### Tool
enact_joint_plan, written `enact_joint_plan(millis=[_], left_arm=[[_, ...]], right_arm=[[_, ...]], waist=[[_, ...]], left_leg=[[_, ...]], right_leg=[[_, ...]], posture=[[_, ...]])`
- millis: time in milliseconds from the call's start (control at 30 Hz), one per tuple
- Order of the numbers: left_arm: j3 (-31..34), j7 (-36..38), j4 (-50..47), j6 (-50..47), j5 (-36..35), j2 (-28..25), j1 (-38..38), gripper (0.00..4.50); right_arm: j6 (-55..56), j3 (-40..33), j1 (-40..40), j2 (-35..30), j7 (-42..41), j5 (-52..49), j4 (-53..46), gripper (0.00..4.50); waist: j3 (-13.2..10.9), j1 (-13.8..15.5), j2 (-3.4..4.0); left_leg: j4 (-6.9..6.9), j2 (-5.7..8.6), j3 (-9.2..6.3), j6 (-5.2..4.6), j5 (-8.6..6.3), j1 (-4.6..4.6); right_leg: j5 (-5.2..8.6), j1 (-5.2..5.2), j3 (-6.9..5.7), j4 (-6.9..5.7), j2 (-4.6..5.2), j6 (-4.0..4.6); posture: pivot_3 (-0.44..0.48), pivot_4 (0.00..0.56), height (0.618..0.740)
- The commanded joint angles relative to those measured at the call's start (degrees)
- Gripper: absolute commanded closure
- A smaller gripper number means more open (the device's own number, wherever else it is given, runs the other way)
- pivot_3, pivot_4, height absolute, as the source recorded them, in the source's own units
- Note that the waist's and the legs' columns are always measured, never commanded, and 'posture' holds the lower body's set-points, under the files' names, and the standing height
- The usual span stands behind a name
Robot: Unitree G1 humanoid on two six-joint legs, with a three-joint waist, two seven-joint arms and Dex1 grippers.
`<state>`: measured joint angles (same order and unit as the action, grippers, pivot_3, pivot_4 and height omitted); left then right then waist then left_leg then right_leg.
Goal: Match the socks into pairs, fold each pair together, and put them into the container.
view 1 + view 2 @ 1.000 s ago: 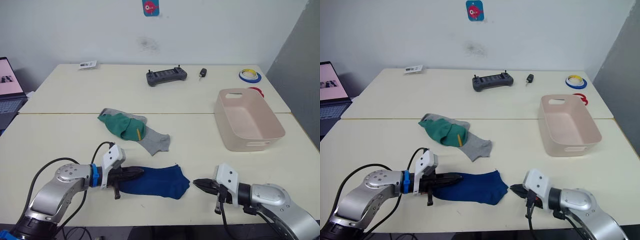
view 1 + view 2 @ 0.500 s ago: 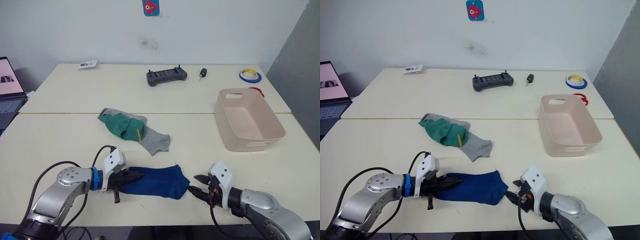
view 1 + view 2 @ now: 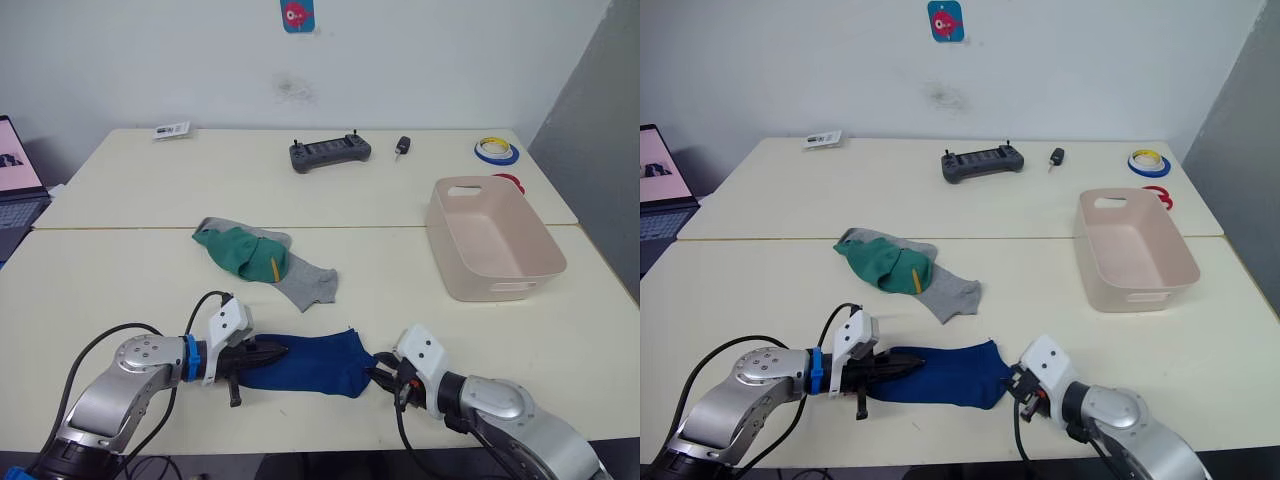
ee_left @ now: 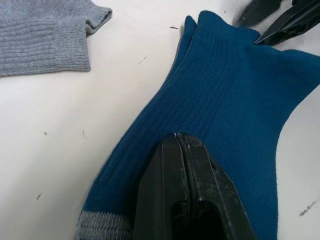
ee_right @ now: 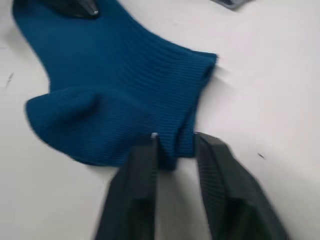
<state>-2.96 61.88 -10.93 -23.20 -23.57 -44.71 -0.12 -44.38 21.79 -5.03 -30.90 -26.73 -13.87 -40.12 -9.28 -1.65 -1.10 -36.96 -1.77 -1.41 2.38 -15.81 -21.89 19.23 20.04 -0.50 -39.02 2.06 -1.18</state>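
Observation:
Two dark blue socks [image 3: 312,362] lie stacked flat near the table's front edge. My left gripper [image 3: 272,352] is shut, its tips [image 4: 177,137] resting on top of the toe end of the blue fabric. At the other end, my right gripper [image 3: 382,376] is open, and the blue cuff edge [image 5: 175,150] sits between its two fingers. Further back lies a green sock [image 3: 243,252] with a yellow mark, heaped over light grey socks [image 3: 310,283]. The pale pink container [image 3: 495,240] stands at the right, with nothing inside it.
A black controller [image 3: 329,152], a key fob [image 3: 402,146] and tape rolls [image 3: 497,151] lie on the far table. A paper card [image 3: 172,130] is at the back left, a laptop [image 3: 15,190] at the far left. A seam [image 3: 120,228] joins the two tables.
My right gripper has slid left along the table until its open fingers straddle the blue cuff. The left gripper has stayed on the toe end.

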Motion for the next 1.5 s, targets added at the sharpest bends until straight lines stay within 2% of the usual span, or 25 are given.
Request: enact_joint_plan(millis=[33,367,567,733,933,1167,1500], left_arm=[[0.84,0.07,1.32,1.13,0.47,0.24,1.28,4.50],[0.22,-0.65,-1.18,-0.28,-0.81,1.62,-1.44,4.50],[-3.15,-0.83,0.13,0.31,1.06,4.23,-4.05,4.50],[-6.30,-0.63,0.62,0.19,2.17,6.58,-6.39,4.50],[-5.78,0.00,2.75,1.93,3.78,5.36,-6.24,4.50],[-2.47,1.15,0.19,0.02,1.02,2.89,-4.37,4.50],[-7.67,0.58,4.14,2.09,6.06,4.46,-5.12,4.50]], right_arm=[[0.99,0.42,0.16,-0.83,0.01,1.85,0.11,4.44],[0.33,-4.93,2.02,-2.09,-2.85,-0.50,-0.93,4.44],[0.85,-8.13,2.07,-5.49,-6.00,-2.02,-0.78,4.44],[0.26,-8.66,2.83,-5.89,-6.66,-2.46,-1.07,4.44],[-0.15,-8.63,2.60,-6.04,-6.41,-2.68,-1.47,4.44],[0.11,-9.14,2.14,-6.43,-6.43,-2.53,-1.10,4.44],[0.35,-9.08,3.46,-7.21,-8.62,-3.52,-0.96,4.44]], waist=[[0.00,0.00,0.00],[0.00,0.10,0.00],[-0.01,0.19,-0.01],[-0.01,0.18,-0.02],[-0.01,0.14,-0.01],[-0.01,0.13,-0.01],[0.00,0.18,0.01]], left_leg=[[0.00,0.00,0.00,0.00,0.00,0.00],[-0.01,0.02,0.00,0.00,0.00,-0.02],[-0.02,0.09,0.01,0.00,0.00,-0.06],[-0.02,0.07,0.00,0.00,0.00,-0.06],[-0.02,0.06,-0.01,0.00,0.00,-0.05],[-0.02,0.05,0.00,0.00,0.00,-0.05],[-0.02,0.10,0.01,0.00,0.00,-0.03]], right_leg=[[0.00,0.00,-0.01,0.00,0.00,0.00],[0.00,-0.01,-0.02,0.00,0.01,0.00],[0.00,-0.01,-0.02,0.01,0.01,0.00],[0.00,-0.01,-0.03,0.00,-0.02,0.00],[0.00,-0.01,-0.02,0.00,-0.03,0.00],[0.00,-0.01,-0.02,0.00,-0.02,0.00],[0.00,-0.05,-0.03,0.01,-0.02,0.00]], posture=[[0.000,0.150,0.740],[0.000,0.150,0.740],[0.000,0.150,0.740],[0.000,0.150,0.740],[0.000,0.150,0.740],[0.000,0.150,0.740],[0.000,0.150,0.740]])
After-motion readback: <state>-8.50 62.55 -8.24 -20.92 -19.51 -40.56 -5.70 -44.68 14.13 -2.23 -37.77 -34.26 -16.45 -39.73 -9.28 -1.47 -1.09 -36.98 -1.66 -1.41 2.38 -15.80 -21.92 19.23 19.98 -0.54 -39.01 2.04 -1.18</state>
